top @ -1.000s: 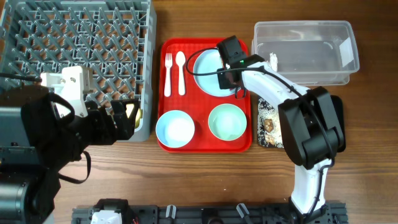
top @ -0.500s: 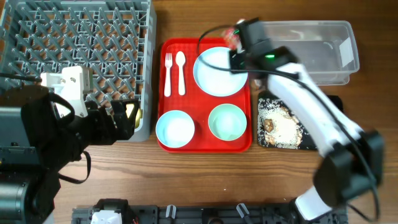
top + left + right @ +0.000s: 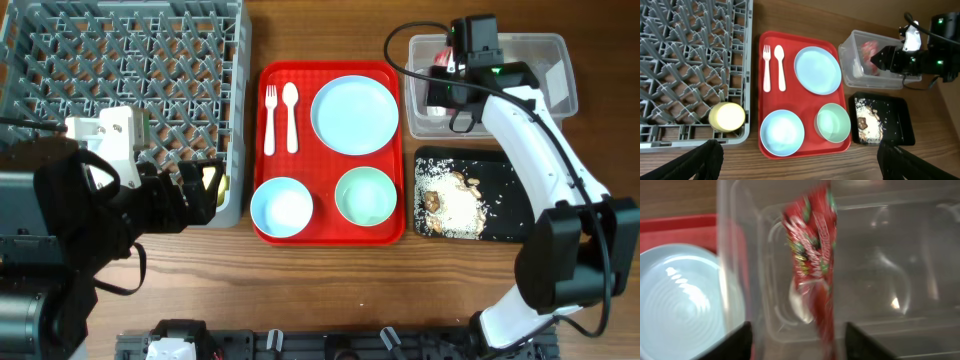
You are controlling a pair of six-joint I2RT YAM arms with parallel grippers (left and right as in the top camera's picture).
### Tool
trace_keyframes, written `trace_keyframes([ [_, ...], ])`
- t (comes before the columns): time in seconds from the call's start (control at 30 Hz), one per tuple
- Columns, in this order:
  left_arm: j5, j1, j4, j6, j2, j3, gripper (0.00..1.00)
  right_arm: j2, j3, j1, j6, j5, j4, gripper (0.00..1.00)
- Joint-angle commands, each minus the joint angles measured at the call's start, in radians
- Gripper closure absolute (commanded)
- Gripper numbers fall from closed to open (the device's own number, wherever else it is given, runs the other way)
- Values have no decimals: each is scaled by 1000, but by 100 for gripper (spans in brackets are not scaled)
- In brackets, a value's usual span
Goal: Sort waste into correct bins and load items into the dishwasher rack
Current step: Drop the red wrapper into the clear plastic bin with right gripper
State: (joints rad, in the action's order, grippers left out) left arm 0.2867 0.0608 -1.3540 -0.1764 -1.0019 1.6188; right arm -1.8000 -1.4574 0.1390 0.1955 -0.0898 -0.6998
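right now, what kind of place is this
Probably a dish-clearing station on a wooden table: a grey dishwasher rack, a red tray carrying a plate and bowls, a clear tub holding a wrapper.

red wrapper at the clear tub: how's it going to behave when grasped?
Probably floppy: the red wrapper shows as a long, creased strip of thin film at the clear tub, holding no firm shape. Likely very light for its size. Its glossy printed surface may slip; rolling looks unlikely.
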Motion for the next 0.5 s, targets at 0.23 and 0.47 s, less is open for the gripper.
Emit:
trace_keyframes([
  [0.23, 12, 3, 2, 19, 5, 5, 0, 367, -18, 61, -9, 230, -169, 29],
  [0.47, 12, 3, 2, 19, 5, 5, 0, 543, -18, 137, -8, 385, -326, 0],
])
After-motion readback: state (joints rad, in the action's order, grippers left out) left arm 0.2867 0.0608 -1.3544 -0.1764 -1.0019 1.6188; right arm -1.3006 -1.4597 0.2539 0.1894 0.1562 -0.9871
